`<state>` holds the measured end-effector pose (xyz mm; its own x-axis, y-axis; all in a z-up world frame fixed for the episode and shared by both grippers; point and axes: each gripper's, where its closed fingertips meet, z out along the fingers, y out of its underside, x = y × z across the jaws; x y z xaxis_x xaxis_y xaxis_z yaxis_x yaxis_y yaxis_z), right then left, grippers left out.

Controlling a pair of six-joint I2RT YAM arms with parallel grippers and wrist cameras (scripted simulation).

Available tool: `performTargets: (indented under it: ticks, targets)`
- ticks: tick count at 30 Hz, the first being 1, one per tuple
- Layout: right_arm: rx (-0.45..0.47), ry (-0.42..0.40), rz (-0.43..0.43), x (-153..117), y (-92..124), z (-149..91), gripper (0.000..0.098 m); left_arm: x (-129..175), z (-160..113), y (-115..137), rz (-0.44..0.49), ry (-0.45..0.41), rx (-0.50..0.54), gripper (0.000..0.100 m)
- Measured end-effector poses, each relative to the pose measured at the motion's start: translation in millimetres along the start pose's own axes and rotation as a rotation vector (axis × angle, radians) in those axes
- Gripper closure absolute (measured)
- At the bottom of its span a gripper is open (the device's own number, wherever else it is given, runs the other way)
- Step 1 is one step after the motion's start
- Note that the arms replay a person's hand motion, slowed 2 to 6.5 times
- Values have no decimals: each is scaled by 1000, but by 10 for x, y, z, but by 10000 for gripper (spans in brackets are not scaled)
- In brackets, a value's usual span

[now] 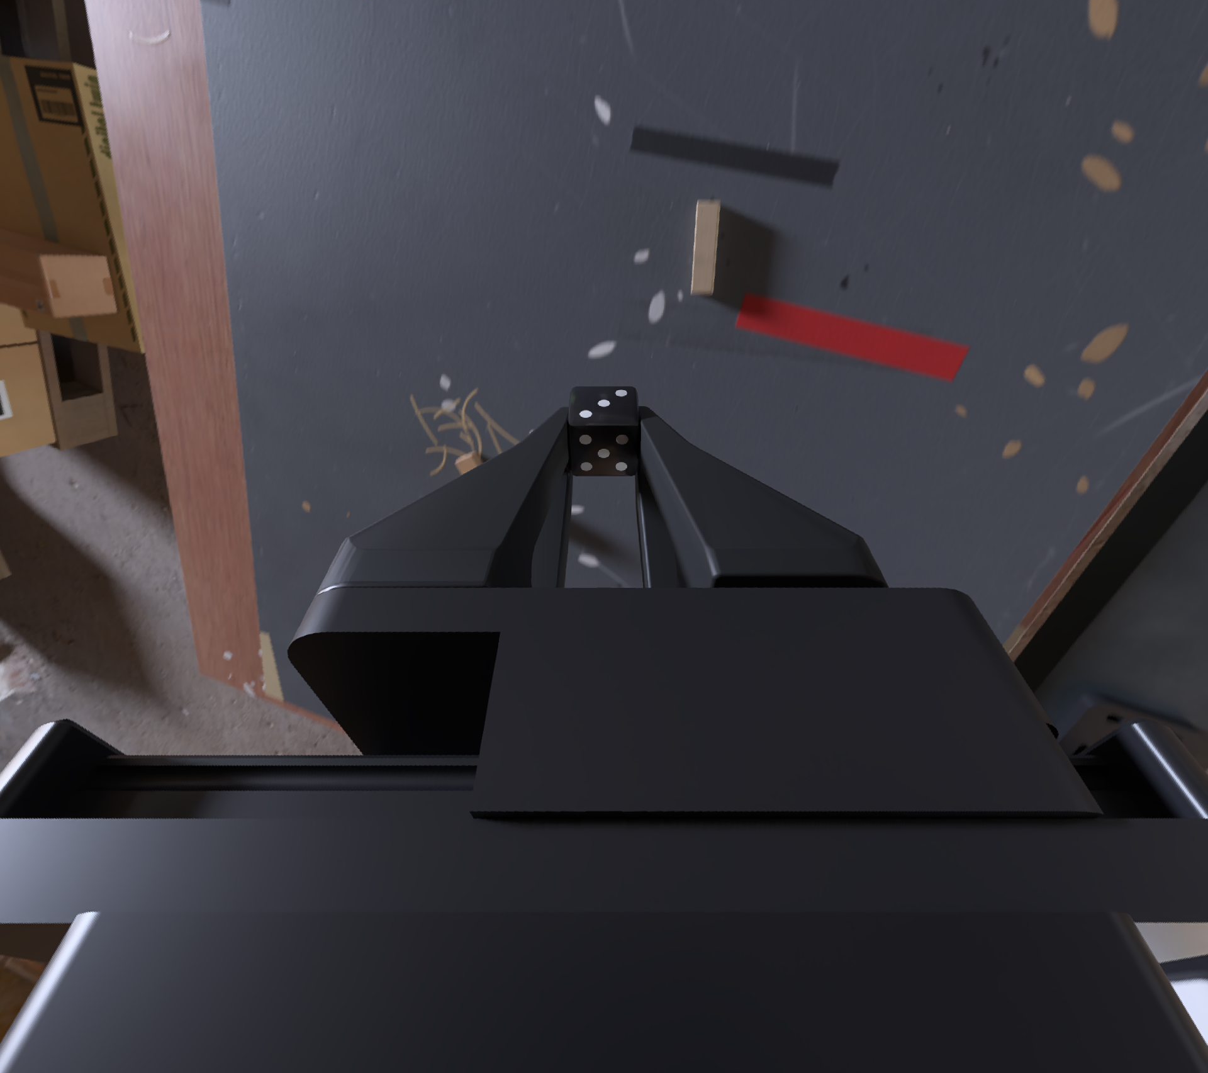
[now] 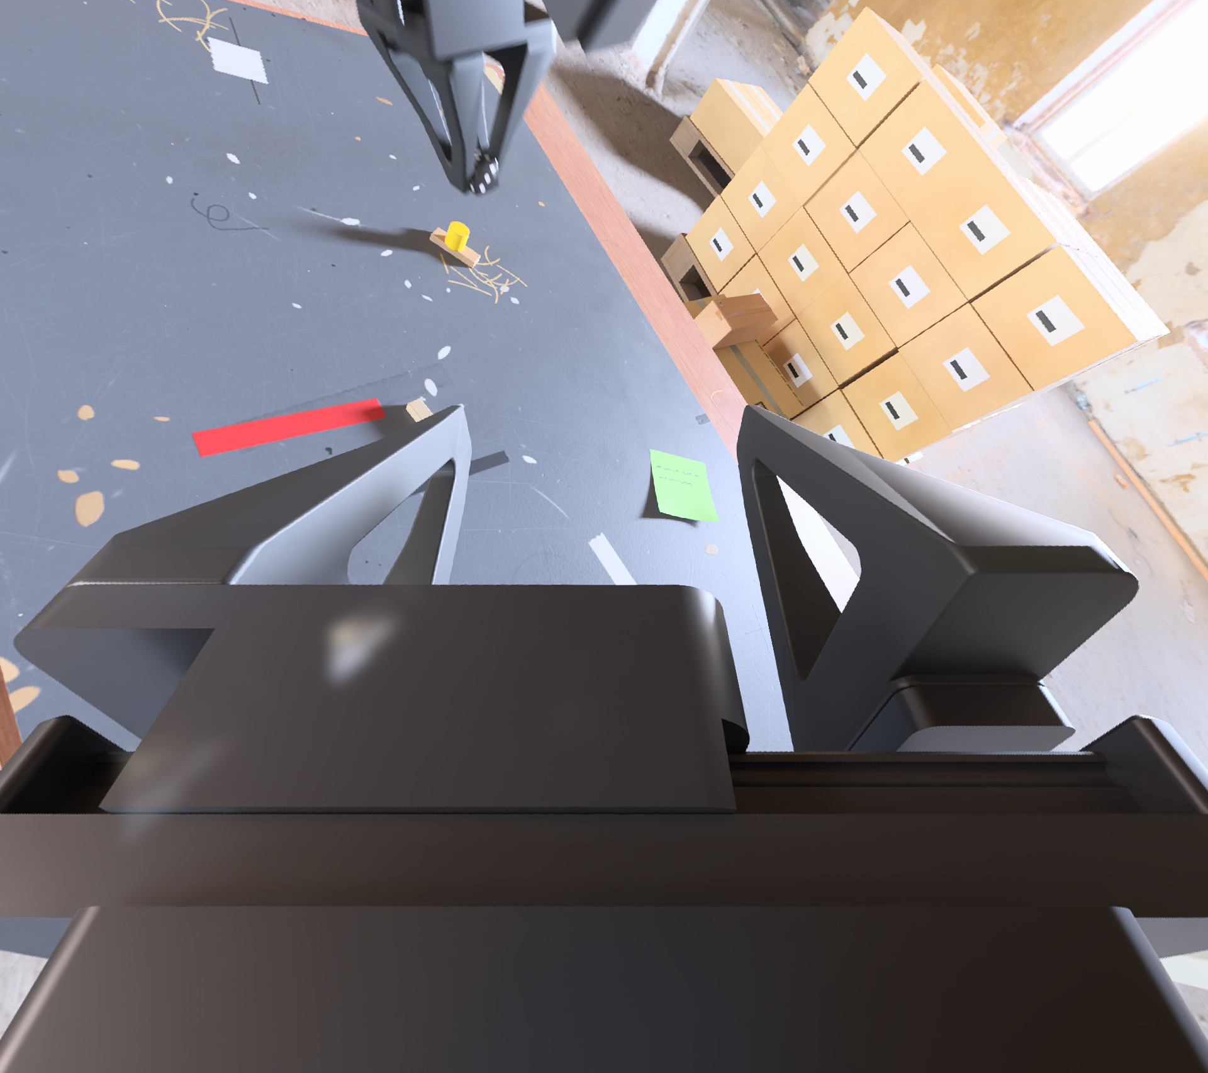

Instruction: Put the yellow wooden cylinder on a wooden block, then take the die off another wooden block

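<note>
With left jaws clamped on the die (image 1: 603, 431) above the desk (image 1: 457, 191) and right jaws apart, a slackened grip could drop it.

Yellow wooden cylinder (image 2: 457, 235): short, upright, seated on a flat, pale wooden block (image 2: 455, 251) lying on the grey worktop (image 2: 163, 290), beside a scatter of wood shavings.

Die (image 1: 603, 431): black with white pips, clamped between the fingertips of the left pincer (image 1: 603, 440), raised clear of the worktop.

Second wooden block (image 1: 707, 247): pale, flat, nothing on top, lying at the end of a red tape strip, well apart from the first.
</note>
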<state>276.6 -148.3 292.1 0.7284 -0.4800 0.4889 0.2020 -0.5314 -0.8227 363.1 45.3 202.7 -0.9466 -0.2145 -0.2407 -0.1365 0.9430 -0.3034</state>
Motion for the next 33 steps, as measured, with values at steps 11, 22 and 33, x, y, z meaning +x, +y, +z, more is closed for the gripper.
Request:
performTargets:
  ticks: [11,22,33]
  targets:
    - [4,-22,-6,-68,-28,45,273,50,-244,1076,18,52,-164,842]
    - [6,-46,-26,-187,-93,106,265,206,237,1824,-49,152,-255,843]
    - [-13,-66,-47,-287,-74,200,247,324,701,2040,-62,221,-310,843]
